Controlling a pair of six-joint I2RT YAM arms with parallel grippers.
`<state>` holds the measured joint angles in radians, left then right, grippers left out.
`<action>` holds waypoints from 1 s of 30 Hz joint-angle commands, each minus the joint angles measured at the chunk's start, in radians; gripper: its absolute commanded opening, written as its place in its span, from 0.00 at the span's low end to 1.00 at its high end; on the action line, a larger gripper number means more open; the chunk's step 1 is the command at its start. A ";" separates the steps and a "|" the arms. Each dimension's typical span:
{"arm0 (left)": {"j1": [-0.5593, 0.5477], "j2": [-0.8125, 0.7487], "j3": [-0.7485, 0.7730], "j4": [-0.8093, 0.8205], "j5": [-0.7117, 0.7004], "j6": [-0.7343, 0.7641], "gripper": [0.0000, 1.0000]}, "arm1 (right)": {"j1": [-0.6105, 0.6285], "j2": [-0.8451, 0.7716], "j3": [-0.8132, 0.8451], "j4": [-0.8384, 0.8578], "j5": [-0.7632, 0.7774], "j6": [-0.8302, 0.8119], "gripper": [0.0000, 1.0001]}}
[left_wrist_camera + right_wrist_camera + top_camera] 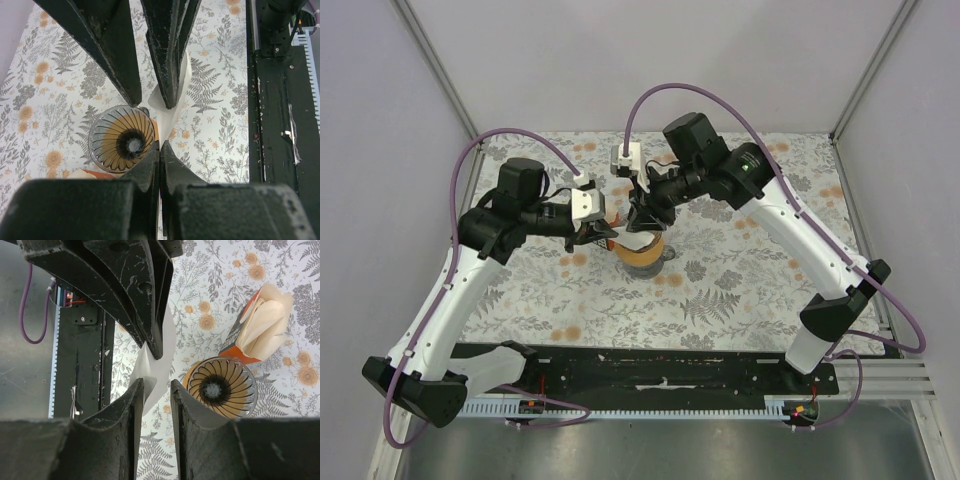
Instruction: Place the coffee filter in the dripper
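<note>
The dripper [642, 256] stands mid-table, a grey ribbed cone on a tan collar, also seen from above in the left wrist view [122, 140] and the right wrist view [220, 387]. Beside and above it hangs the coffee filter [162, 365], a thin white paper [175, 102]. My left gripper [160, 144] is shut on the filter's edge, and its dark fingers [150, 315] pinch the paper in the right wrist view. Facing it from the other side, my right gripper [156, 382] is open. The filter lies against the right gripper's left finger, and nothing is clamped between the two.
An orange carton [260, 325] of cream papers stands open just behind the dripper. The black base rail [280, 100] with its cabling runs along the near table edge. Both arms crowd over the middle of the floral tablecloth [740, 290].
</note>
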<state>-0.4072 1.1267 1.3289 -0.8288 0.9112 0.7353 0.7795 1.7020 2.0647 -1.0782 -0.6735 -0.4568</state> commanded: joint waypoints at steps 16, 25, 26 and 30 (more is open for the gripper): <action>-0.013 -0.005 0.035 0.043 -0.080 0.016 0.02 | 0.033 -0.015 -0.003 0.003 0.095 0.079 0.27; -0.013 -0.007 0.029 0.108 -0.127 -0.057 0.02 | 0.035 -0.008 -0.006 -0.008 0.065 0.093 0.11; -0.013 -0.007 0.030 0.112 -0.130 -0.057 0.02 | 0.035 -0.007 -0.005 -0.009 0.063 0.095 0.07; -0.012 -0.010 0.027 0.118 -0.136 -0.059 0.02 | 0.035 -0.004 0.003 -0.012 0.057 0.101 0.00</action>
<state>-0.4168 1.1267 1.3289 -0.7631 0.7902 0.7113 0.8097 1.7020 2.0537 -1.0786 -0.5976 -0.3748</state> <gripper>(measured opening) 0.025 0.009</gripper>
